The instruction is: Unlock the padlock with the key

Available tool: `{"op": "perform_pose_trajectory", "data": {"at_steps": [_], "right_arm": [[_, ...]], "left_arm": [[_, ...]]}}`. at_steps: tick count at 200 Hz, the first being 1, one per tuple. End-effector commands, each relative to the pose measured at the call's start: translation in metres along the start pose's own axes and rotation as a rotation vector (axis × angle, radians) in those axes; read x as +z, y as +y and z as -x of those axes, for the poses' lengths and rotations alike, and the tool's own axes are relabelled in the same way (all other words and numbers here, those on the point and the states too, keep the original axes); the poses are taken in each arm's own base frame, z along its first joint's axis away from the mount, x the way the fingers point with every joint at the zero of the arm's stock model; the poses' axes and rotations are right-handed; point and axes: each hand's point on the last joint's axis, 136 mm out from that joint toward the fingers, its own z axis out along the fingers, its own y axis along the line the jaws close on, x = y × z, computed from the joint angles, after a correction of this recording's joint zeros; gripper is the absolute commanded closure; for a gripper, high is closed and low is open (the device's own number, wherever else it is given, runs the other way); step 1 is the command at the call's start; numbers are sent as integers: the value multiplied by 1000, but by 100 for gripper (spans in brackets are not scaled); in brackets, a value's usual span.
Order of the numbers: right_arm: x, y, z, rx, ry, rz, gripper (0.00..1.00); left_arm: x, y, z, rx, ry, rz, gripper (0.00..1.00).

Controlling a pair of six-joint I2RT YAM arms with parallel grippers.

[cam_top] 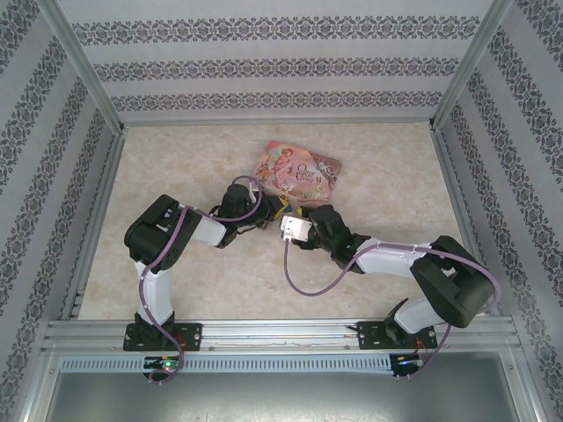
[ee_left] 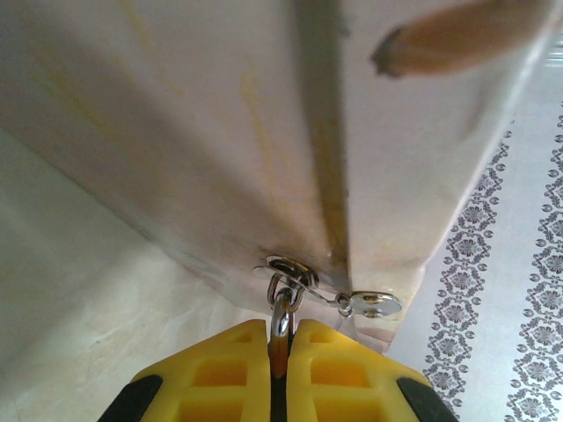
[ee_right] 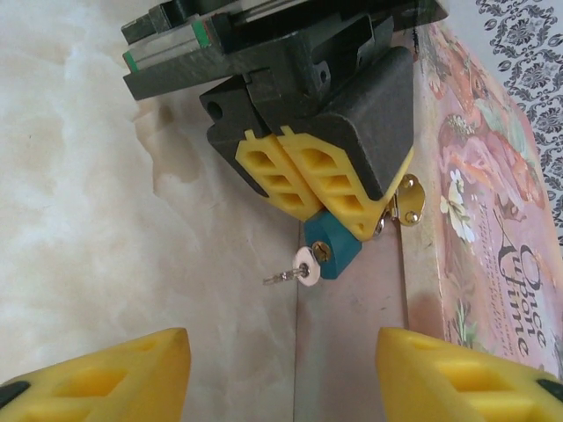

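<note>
From above, both arms reach in toward the middle of the table [cam_top: 176, 167]; the left gripper [cam_top: 269, 214] and the right gripper [cam_top: 290, 227] meet just at the near edge of the pink tin [cam_top: 297, 170], which lies flat toward the far side; the padlock is too small and too crowded by the fingers to make out here.

In the left wrist view, the left gripper [ee_left: 280, 338] has its yellow fingers [ee_left: 220, 369] pressed together on the silver shackle of the padlock [ee_left: 280, 318]; the shackle passes through a metal hasp ring [ee_left: 286, 268] on the pale side of the tin [ee_left: 193, 132]; a small shiny plate [ee_left: 374, 304] sits just beside the ring.

In the right wrist view, the right gripper [ee_right: 281, 345] is spread wide, its two yellow fingers [ee_right: 114, 378] at the bottom corners with nothing between them; ahead of it the left gripper [ee_right: 318, 209] pinches the top of the padlock [ee_right: 332, 246], whose blue body hangs below the fingertips, right beside the tin [ee_right: 493, 264] and above the table [ee_right: 88, 176]; the key [ee_right: 299, 271] juts from the underside of the blue body, apparently seated in the keyhole, though the blur leaves that uncertain.
</note>
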Motion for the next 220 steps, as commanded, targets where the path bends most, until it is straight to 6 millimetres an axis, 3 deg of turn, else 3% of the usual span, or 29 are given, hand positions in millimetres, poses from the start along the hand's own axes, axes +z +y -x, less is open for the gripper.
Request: {"op": "perform_pose_trajectory", "data": {"at_steps": [1,80,220], "right_arm": [[5,-13,12,33,-51,-20,47],[14,-15,6,51,-39,-1,61],[29,-13,5,37,-14,-1,72]], "left_arm": [[0,-23,-14,-11,63,-33,94],[2,-27,-16,-44,85,-21,94],[3,-28,-16,-51,91,-16,94]]}}
